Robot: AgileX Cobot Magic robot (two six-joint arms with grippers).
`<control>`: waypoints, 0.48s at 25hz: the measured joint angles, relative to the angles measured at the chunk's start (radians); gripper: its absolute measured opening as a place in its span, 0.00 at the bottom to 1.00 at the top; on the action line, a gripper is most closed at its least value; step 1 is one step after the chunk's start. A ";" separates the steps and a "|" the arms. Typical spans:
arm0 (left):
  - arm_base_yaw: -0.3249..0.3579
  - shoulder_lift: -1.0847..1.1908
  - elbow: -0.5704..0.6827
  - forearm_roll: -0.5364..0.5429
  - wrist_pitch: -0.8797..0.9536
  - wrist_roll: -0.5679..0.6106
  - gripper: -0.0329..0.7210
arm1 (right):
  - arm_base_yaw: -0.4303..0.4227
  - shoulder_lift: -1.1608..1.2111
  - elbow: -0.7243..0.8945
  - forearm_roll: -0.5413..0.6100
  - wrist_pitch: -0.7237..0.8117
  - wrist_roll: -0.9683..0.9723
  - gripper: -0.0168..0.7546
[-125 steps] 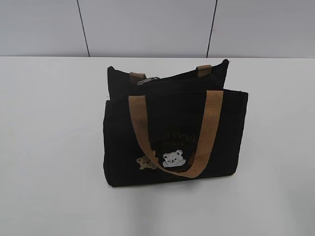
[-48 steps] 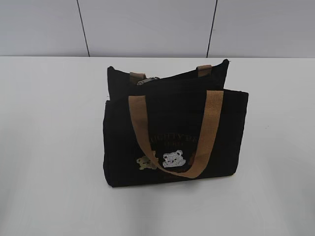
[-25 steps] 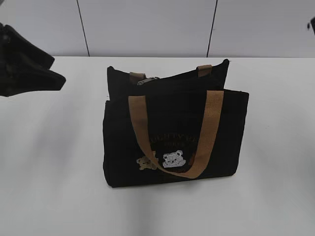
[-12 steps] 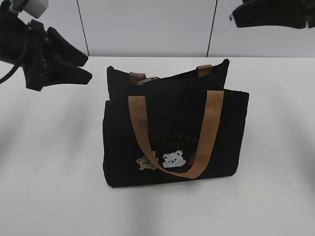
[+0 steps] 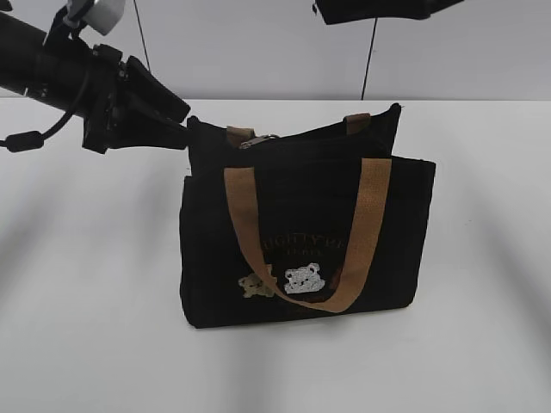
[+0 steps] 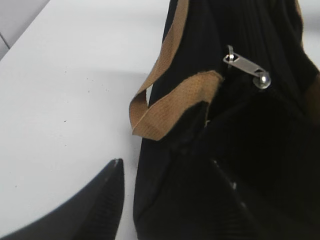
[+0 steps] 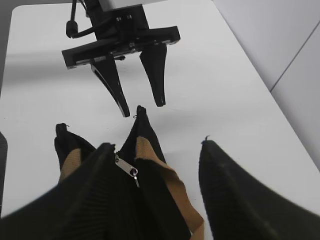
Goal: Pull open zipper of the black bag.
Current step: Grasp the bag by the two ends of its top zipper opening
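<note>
The black bag (image 5: 301, 249) stands upright on the white table, its tan handles (image 5: 366, 224) hanging down the front. The zipper runs along the top, with its silver pull tab (image 5: 258, 140) near the left end; the tab also shows in both wrist views (image 6: 246, 66) (image 7: 125, 167). My left gripper (image 5: 181, 125) is open at the bag's left top corner (image 7: 141, 120), which pokes up just below the gap between its fingertips, untouched. My right gripper (image 7: 156, 145) hangs open above the bag's left end, with the pull tab beside its left finger (image 7: 85, 195).
The white table (image 5: 77, 284) spreads on all sides of the bag. A grey panelled wall (image 5: 258, 52) stands behind it. The right arm (image 5: 379, 9) shows only as a dark shape at the top edge of the exterior view.
My left gripper has swung in from the far left to the bag's left corner, its jaws narrowing a little. The right arm has moved leftward above the bag. The bag has not moved.
</note>
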 joint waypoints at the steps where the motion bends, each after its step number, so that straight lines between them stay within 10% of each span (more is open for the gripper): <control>1: -0.006 0.004 -0.001 -0.003 0.001 0.005 0.57 | 0.003 0.021 -0.027 0.001 0.018 0.004 0.55; 12: -0.047 0.054 -0.004 -0.059 0.001 0.040 0.55 | 0.044 0.208 -0.239 -0.044 0.141 0.017 0.52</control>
